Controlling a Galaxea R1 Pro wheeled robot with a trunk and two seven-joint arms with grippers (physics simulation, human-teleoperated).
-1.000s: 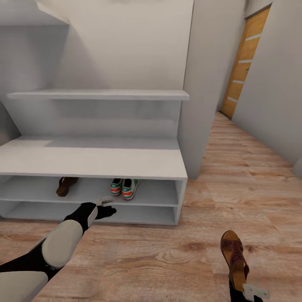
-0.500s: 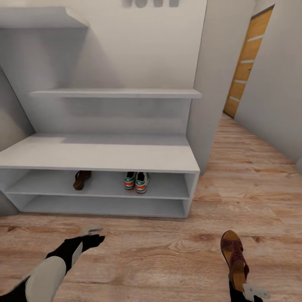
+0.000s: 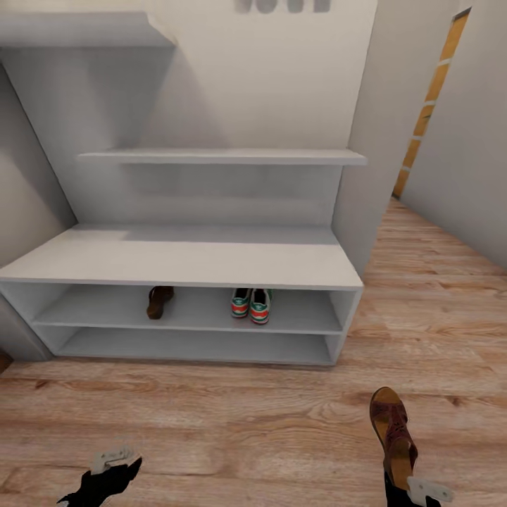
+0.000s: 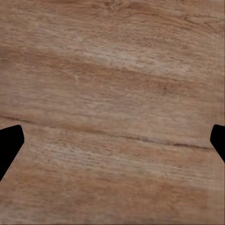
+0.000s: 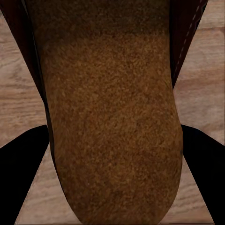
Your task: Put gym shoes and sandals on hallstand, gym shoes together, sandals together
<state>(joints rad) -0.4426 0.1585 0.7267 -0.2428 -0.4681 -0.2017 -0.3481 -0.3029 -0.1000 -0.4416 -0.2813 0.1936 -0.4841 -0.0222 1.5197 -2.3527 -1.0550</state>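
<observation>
At lower right, the right gripper [image 3: 405, 486] fingers [image 5: 21, 159] clamp the sandal [image 3: 393, 436] heel between them; left gripper [image 3: 113, 461] fingers spread, empty, over the floor [image 4: 112, 93]

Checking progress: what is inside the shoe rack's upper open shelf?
On the rack's upper shelf: one brown sandal at left and both gym shoes side by side. The bench top hides the shelf's back.

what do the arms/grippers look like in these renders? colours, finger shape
In the head view the left gripper has black pointed fingers and a pale grey-white plate on a matte black wrist body. The right gripper looks the same: a pale grey plate with small dark dots, on black. In both wrist views the fingers render as plain black tapered wedges. No cables or markings visible.
</observation>
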